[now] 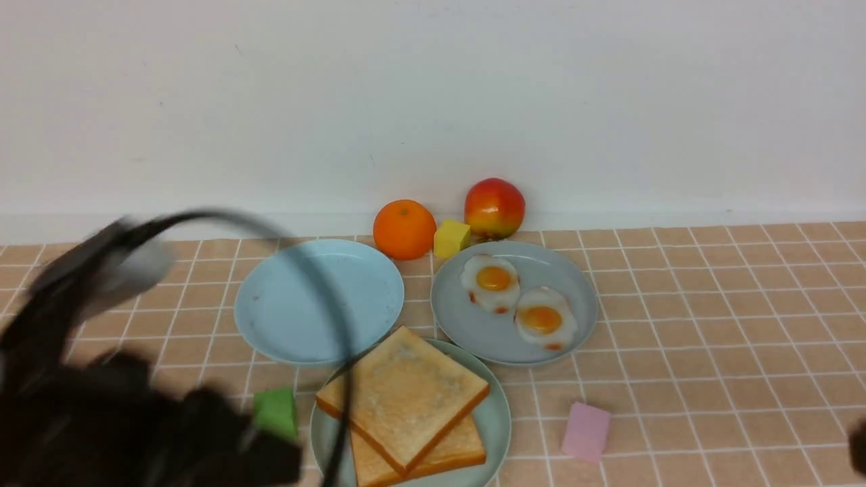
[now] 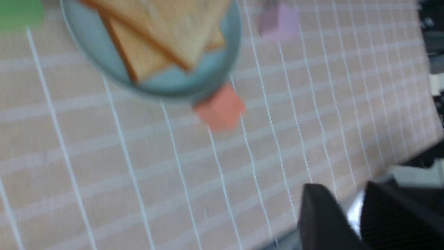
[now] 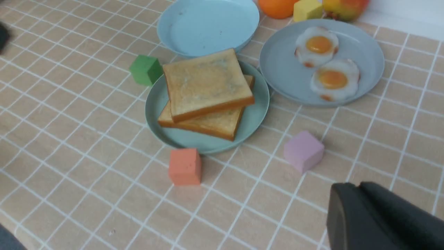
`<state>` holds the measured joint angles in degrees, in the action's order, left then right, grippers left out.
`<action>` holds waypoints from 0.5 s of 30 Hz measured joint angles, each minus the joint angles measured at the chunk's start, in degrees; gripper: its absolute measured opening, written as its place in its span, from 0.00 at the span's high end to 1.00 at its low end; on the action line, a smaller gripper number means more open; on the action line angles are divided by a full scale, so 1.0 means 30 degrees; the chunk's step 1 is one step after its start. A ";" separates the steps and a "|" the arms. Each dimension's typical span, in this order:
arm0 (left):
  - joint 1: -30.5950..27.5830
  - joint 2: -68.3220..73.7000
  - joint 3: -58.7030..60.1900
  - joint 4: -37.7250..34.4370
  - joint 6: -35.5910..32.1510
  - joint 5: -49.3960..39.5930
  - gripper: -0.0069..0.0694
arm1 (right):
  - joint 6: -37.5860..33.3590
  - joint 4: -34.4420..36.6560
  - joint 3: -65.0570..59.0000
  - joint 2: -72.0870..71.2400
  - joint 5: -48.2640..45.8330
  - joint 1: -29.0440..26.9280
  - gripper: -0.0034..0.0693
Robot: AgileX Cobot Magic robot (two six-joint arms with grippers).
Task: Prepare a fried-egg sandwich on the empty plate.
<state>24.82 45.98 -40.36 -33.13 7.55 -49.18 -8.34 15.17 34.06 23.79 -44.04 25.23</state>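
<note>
Pictured well ahead of the right gripper (image 3: pixel 347 189), seemingly pressed together and carrying nothing: two toast slices (image 3: pixel 208 81) stacked askew on the mint-green plate (image 3: pixel 154 111), probably parked there as the sandwich's bread, with no egg between them. Farther out from that pincer, on the grey-blue plate (image 3: pixel 277 69): both fried eggs (image 3: pixel 319 45), side by side. Likely in the way: the upper slice covering the lower, a pink cube (image 3: pixel 303 150) nearest the right gripper, and an orange cube (image 3: pixel 185 166) and green cube (image 3: pixel 145 69) just beside the rim, ahead of the left gripper (image 2: pixel 343 187), slightly spread and empty.
</note>
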 joint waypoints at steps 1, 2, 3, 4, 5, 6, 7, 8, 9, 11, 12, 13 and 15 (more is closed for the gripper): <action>0.0000 -0.1048 0.0505 0.0000 0.0236 -0.0377 0.76 | 0.0080 0.0000 -0.0338 -0.0745 0.0000 0.0000 0.87; 0.0000 -0.1673 0.0804 0.0000 0.0336 -0.0514 0.79 | 0.0113 0.0000 -0.0622 -0.1178 0.0000 0.0000 0.87; 0.0000 -0.2890 0.1403 -0.0042 0.0441 -0.0856 0.84 | 0.0132 -0.0089 -0.0895 -0.1864 0.0000 0.0000 0.87; 0.0000 -0.3839 0.1865 -0.0060 0.0500 -0.1065 0.89 | 0.0132 -0.0288 -0.1077 -0.2608 -0.0086 0.0000 0.86; 0.0000 -0.4560 0.2197 -0.0060 0.0541 -0.1145 0.93 | 0.0132 -0.0519 -0.1140 -0.3059 -0.0086 0.0000 0.86; 0.0000 -0.5079 0.2421 -0.0060 0.0529 -0.1145 0.93 | 0.0132 -0.0651 -0.1142 -0.3466 -0.0186 0.0000 0.86; 0.0000 -0.5887 0.2732 -0.0060 0.0561 -0.1103 0.93 | 0.0132 -0.0874 -0.1142 -0.3931 -0.0254 0.0000 0.86; 0.0000 -0.6628 0.2967 -0.0060 0.0583 -0.0977 0.93 | 0.0132 -0.0939 -0.1142 -0.4274 -0.0319 0.0000 0.86; 0.0000 -0.7275 0.3107 -0.0016 0.0583 -0.0631 0.93 | 0.0155 -0.1016 -0.1142 -0.4724 -0.0544 0.0000 0.85; 0.0000 -0.8345 0.3176 0.0219 0.0363 0.0241 0.93 | 0.0202 -0.1093 -0.1142 -0.5241 -0.1097 0.0000 0.85; 0.0000 -0.8684 0.3176 0.0371 0.0167 0.0686 0.93 | 0.0200 -0.1120 -0.1142 -0.5377 -0.1259 0.0000 0.85; 0.0000 -0.8684 0.3176 0.0371 0.0105 0.0796 0.93 | 0.0200 -0.1138 -0.1142 -0.5401 -0.1307 0.0000 0.85; 0.0000 -0.9053 0.3176 0.0680 -0.0570 0.1970 0.93 | 0.0200 -0.1158 -0.1142 -0.5503 -0.1817 0.0000 0.85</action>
<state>24.82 18.82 -30.83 -31.09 5.84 -43.27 -7.74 11.70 30.63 7.28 -49.49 25.23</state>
